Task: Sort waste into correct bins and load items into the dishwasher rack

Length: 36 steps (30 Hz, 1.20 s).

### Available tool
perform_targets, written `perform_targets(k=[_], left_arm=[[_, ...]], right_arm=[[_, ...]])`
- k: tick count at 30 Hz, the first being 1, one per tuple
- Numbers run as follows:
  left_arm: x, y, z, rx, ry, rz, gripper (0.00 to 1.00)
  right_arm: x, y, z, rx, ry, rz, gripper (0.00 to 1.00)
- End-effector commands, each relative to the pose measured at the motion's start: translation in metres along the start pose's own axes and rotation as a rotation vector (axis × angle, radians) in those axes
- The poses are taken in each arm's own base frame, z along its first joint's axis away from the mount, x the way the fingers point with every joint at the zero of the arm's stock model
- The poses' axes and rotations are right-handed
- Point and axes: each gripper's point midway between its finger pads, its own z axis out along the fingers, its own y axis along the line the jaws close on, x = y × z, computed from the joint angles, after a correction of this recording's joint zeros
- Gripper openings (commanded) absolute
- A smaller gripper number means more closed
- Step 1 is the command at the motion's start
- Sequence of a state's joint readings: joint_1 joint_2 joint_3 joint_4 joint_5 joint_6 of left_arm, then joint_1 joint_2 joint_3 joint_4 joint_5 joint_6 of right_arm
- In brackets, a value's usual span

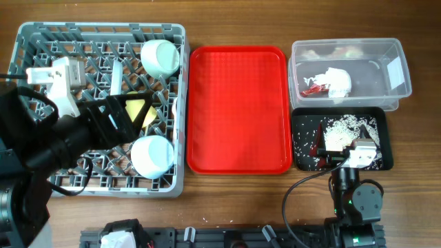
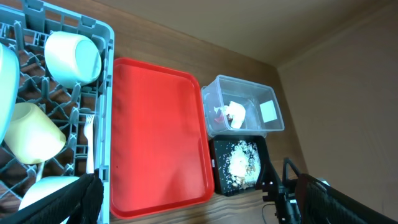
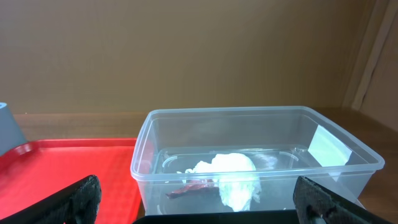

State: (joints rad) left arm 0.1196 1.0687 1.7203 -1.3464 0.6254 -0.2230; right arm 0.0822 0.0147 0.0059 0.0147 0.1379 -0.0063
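Holding the right gripper [image 3: 196, 190] low at the near end of the black tray [image 1: 381, 122], spread wide with nothing between, aimed at the tub [image 1: 372, 58] beyond. Showing rice [image 1: 341, 129] heaped mid-tray and scattered toward its left side. Poising the left gripper [image 2: 199, 193] high above the rack [image 1: 96, 29] on the table's [image 1: 220, 200] left, likewise wide open and empty. Framing, inside the rack, a near bowl [image 1: 153, 155] by the right wall, then the yellow cup [image 2: 34, 134] tipped on its side, partly hidden under the left arm in the overhead view, with a white fork [image 2: 90, 140] among the pegs just beside it. Placing a far bowl [image 1: 160, 56] in the rack's far right corner. Setting the red tray [image 1: 238, 110] flat between rack and bins, just beside each. Ending at the tub, just beyond the black tray, with napkin [image 1: 337, 81] and wrapper [image 1: 312, 89] touching on its floor and a white label [image 1: 396, 69] at its right end.
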Motion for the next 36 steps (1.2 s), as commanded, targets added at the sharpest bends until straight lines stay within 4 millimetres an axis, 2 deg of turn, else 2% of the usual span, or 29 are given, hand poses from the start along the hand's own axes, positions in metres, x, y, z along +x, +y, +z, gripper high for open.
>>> perform_targets(k=[1,11,13,16,17,20,22,24,25,27,28,33,35,36], left_arm=[[0.000,-0.002,0.000,0.005,-0.001,0.004,1.00],[0.000,-0.002,-0.001,0.005,-0.002,0.004,1.00],[0.003,-0.008,-0.017,0.005,-0.053,0.025,1.00],[0.007,-0.012,-0.059,-0.083,-0.232,0.132,1.00],[0.020,-0.016,-0.077,-0.104,-0.296,0.153,1.00],[0.060,-0.016,-0.095,-0.117,-0.362,0.180,1.00],[0.084,-0.007,-0.091,-0.122,-0.381,0.184,1.00],[0.109,0.012,-0.072,-0.101,-0.393,0.197,1.00],[0.112,0.020,-0.063,-0.093,-0.423,0.217,1.00],[0.107,0.030,-0.049,-0.066,-0.509,0.282,1.00],[0.098,0.032,-0.044,-0.042,-0.587,0.340,1.00],[0.061,0.033,-0.035,0.074,-0.914,0.519,1.00],[0.053,0.043,-0.026,0.110,-0.978,0.484,1.00],[0.050,0.056,-0.019,0.116,-1.008,0.416,1.00]], right_arm=[[-0.003,0.002,-0.001,-0.012,-0.013,-0.017,1.00],[-0.003,0.002,-0.001,-0.012,-0.014,-0.017,1.00],[-0.003,0.002,-0.001,-0.012,-0.014,-0.018,1.00],[-0.003,0.002,-0.001,-0.012,-0.014,-0.018,1.00],[-0.003,0.002,-0.001,-0.012,-0.014,-0.017,1.00],[-0.003,0.002,-0.001,-0.012,-0.014,-0.017,1.00],[-0.003,0.002,-0.001,-0.012,-0.014,-0.017,1.00],[-0.003,0.002,-0.001,-0.012,-0.014,-0.017,1.00],[-0.003,0.002,-0.001,-0.012,-0.014,-0.017,1.00],[-0.003,0.002,-0.001,-0.012,-0.014,-0.017,1.00],[-0.003,0.002,-0.001,-0.012,-0.014,-0.018,1.00],[-0.002,0.002,0.000,-0.012,-0.010,-0.018,1.00],[-0.002,0.002,0.000,-0.012,-0.010,-0.018,1.00],[-0.002,0.002,0.000,-0.012,-0.010,-0.018,1.00]])
